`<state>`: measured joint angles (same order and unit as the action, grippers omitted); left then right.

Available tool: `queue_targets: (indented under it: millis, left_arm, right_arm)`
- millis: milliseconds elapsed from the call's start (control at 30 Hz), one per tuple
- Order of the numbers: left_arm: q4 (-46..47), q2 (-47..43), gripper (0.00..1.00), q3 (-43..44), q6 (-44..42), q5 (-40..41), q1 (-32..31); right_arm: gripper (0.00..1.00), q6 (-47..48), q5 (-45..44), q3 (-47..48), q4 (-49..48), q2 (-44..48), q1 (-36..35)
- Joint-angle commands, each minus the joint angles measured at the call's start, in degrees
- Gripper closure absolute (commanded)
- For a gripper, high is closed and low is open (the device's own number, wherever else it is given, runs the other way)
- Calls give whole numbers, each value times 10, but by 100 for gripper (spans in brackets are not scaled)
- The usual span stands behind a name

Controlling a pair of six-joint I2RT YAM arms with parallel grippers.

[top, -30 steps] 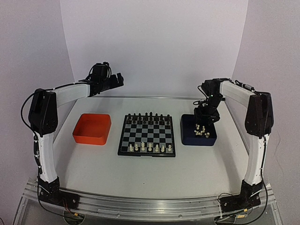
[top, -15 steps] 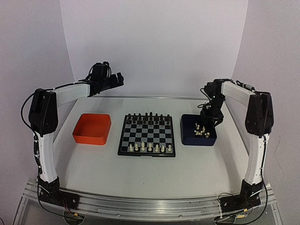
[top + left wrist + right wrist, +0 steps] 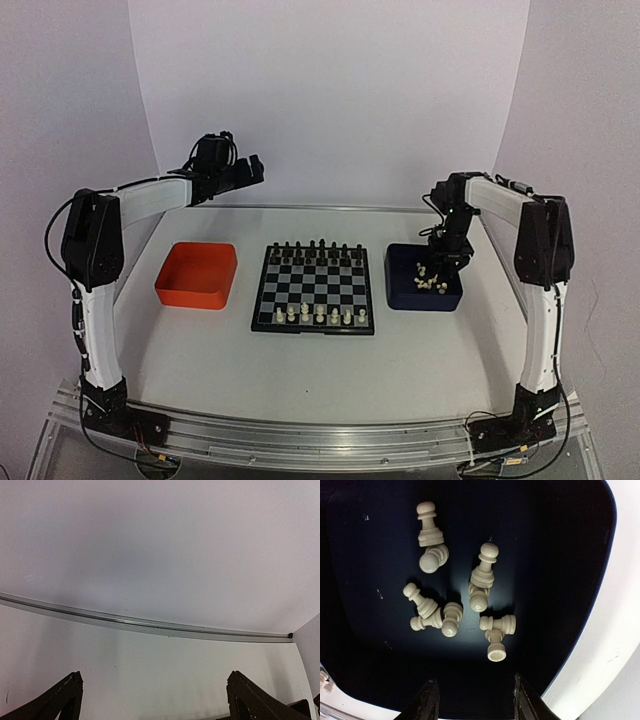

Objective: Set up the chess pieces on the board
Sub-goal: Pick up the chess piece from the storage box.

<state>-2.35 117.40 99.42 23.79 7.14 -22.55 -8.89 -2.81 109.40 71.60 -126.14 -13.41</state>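
The table (image 3: 200, 350) bears the board (image 3: 314, 288) and, right of it, the blue tray (image 3: 420, 302), my left gripper (image 3: 155, 700) is raised, fingers apart, and my right gripper (image 3: 476, 700), likewise apart, hangs over the tray's loose pieces (image 3: 483, 570), others lining the board's near row.

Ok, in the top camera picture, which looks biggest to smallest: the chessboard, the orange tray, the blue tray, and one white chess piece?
1. The board, clearly the largest.
2. The orange tray and the dark blue tray: too alike to rank.
3. One of the chess pieces, by far the smallest.
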Motion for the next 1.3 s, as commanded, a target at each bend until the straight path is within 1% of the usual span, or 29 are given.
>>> queue_targets:
  millis: [0,433,700,967,1100,1200,1267]
  left_arm:
    - [21,-22,0,5,-5,-2,3]
    - [21,-39,0,-17,-2,-5,3]
    - [39,-48,0,-30,-1,-7,3]
    - [45,-54,0,-39,-1,-8,3]
    - [47,-57,0,-42,-1,-9,3]
    - [50,-59,0,-46,0,-11,3]
    - [51,-61,0,-48,0,-12,3]
  right_arm:
    - [54,-7,-6,26,18,-22,0]
    - [61,-14,-44,22,22,-36,-1]
    - [66,-10,-38,41,21,-61,-3]
    - [70,-10,-46,40,22,-70,-7]
    - [78,-10,-46,33,21,-70,-8]
    - [86,-9,-52,31,22,-69,-9]
    - [90,-8,-57,29,22,-68,-10]
